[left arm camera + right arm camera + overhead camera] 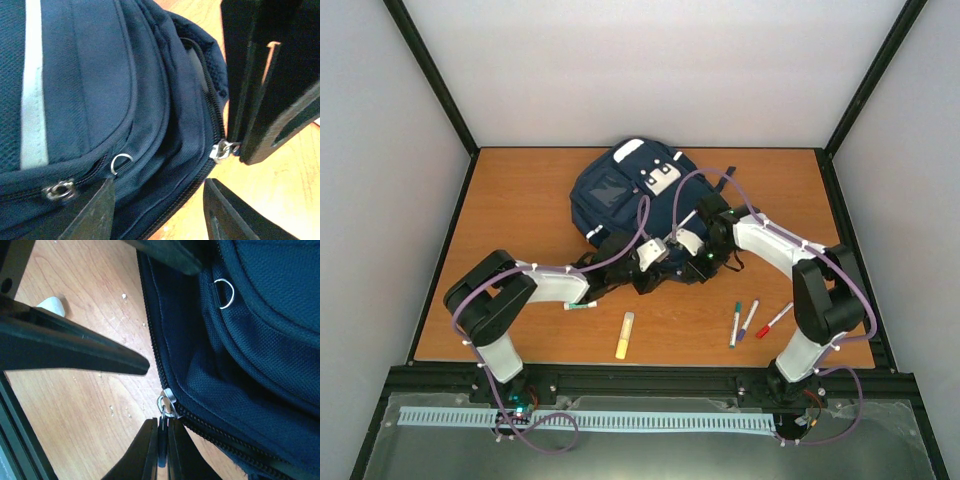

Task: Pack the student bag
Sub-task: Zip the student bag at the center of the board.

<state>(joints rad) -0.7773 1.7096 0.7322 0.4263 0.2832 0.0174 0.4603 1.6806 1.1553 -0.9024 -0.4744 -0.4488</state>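
Note:
The student bag is a navy backpack lying flat at the back middle of the table. Both grippers meet at its near edge. My right gripper is shut on the dark pull tab of the main zipper, just below the silver slider. My left gripper stands open, straddling the bag's side seam, with its left finger against the fabric below a small metal ring. The slider also shows there, by the right gripper's dark fingers.
On the wood in front of the bag lie a yellow highlighter, a teal-capped marker, and green, purple and red pens. Black frame rails border the table. A second zipper slider sits on a front pocket.

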